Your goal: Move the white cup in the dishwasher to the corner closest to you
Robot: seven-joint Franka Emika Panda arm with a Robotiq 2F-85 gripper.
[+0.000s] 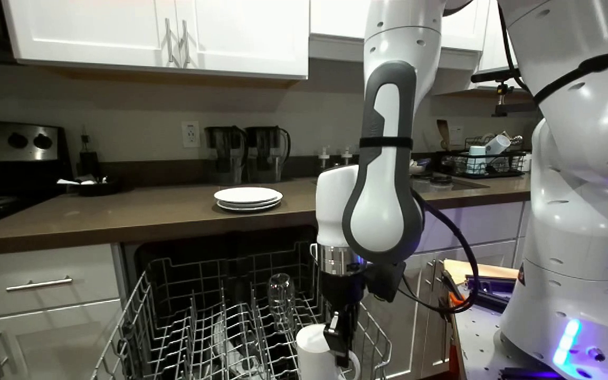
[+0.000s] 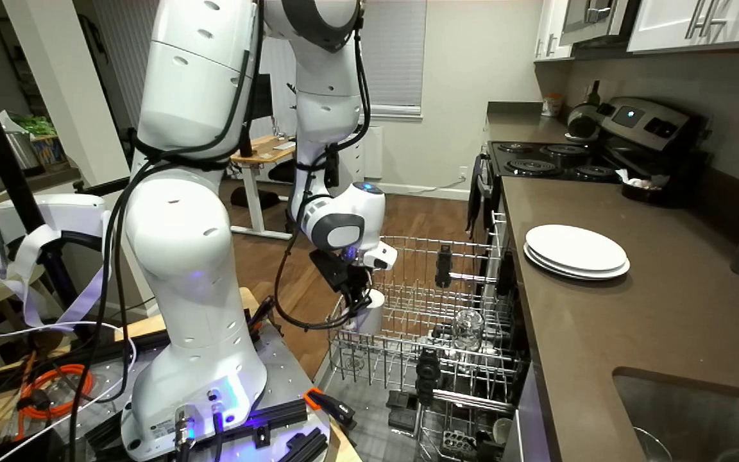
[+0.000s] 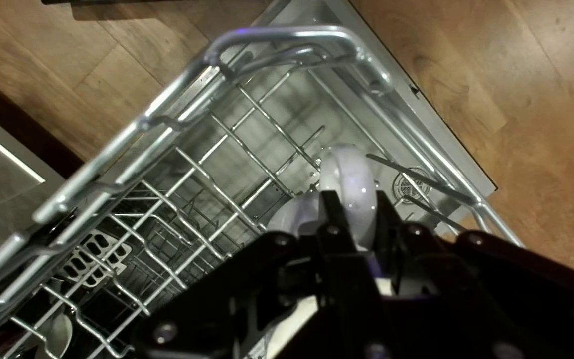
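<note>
The end effector [image 3: 359, 199] points down, its gap slim, seemingly gripping the cup [image 1: 312, 353] by the handle [image 3: 349, 169]; the cup, its long axis near upright, lies just beside (resting or lifted, I cannot tell). Past the handle, in the wrist view, the rack [image 3: 142, 122] runs on to its corner [image 3: 287, 32], likely the goal: a short carry. Farther: a glass [image 1: 281, 295], then plates [image 1: 248, 195] on the bench [image 1: 124, 206].

In an exterior view, a blind-covered window [image 2: 395, 58] sits at twelve o'clock in a cream wall [image 2: 472, 83]; a wood-topped desk [image 2: 268, 150] stands at ten and a stove [image 2: 549, 157] at two, brown wood floor [image 2: 421, 210] between. White cabinets [image 1: 108, 34] hang at ten o'clock in an exterior view, above a dimmer grey wall [image 1: 140, 105]. In the wrist view, floor shows at ten and from one to three.
</note>
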